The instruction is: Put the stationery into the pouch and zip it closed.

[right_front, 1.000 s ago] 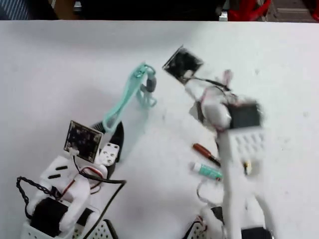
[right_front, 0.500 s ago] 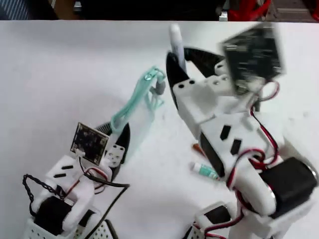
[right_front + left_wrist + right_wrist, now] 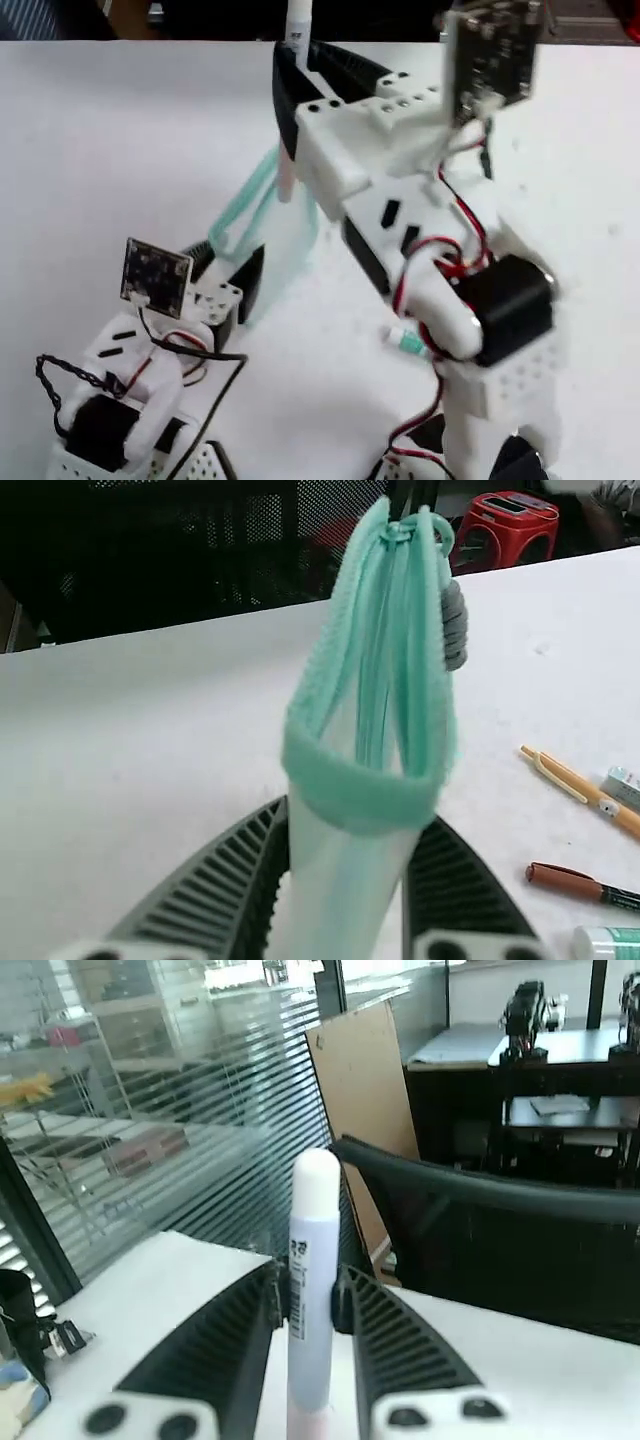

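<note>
The white marker [image 3: 316, 1200], pinched by the right gripper [image 3: 310, 1285], should be lowered toward 7 o'clock into the pouch [image 3: 385, 680] squeezed by the left gripper [image 3: 357, 825].

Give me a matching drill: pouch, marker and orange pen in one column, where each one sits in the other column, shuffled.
1. pouch
2. marker
3. orange pen

A. lying on the table
B. gripped by the left end effector
C. gripped by the right end effector

Pairs: 1-B, 2-C, 3-A.
</note>
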Robot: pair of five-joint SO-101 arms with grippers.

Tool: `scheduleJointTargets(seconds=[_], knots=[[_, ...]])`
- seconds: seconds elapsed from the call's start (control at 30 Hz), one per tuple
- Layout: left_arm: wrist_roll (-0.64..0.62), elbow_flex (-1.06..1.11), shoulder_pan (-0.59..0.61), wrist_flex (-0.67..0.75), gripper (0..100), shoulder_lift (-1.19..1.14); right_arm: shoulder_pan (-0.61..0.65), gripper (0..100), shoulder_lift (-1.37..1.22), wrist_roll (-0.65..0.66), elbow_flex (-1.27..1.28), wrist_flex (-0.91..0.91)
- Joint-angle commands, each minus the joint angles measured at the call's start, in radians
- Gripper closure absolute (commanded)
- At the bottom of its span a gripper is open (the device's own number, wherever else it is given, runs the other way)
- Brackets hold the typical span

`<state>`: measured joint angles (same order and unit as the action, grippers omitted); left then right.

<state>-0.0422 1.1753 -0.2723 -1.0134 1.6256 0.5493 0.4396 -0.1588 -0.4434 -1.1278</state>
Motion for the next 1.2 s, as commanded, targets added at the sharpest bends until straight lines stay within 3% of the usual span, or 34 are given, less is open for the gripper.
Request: scheduleJointTargets(seconds=[0.0,0.4,0.63,0.9,1.0,1.1,1.17], knots=[[-0.014,-0.002,0.012,0.029,83,0.002,0.001,98.1,0.004,-0.006,0.089,0.101],[-0.014,0.000,0.016,0.040,83,0.002,0.005,98.1,-0.004,-0.005,0.324,0.348],[-0.014,0.040,0.018,0.081,83,0.002,0.012,98.1,0.044,0.032,0.502,0.317],[-0.012,0.040,0.019,0.080,83,0.002,0.107,97.7,0.157,0.100,0.531,0.137],[-0.012,0.040,0.019,0.075,83,0.002,0.145,89.4,0.157,0.189,0.534,0.070],[-0.012,0.041,0.019,0.074,83,0.002,0.151,72.4,0.166,0.196,0.531,0.018],[-0.012,0.041,0.019,0.074,83,0.002,0.142,67.0,0.177,0.199,0.506,-0.007]])
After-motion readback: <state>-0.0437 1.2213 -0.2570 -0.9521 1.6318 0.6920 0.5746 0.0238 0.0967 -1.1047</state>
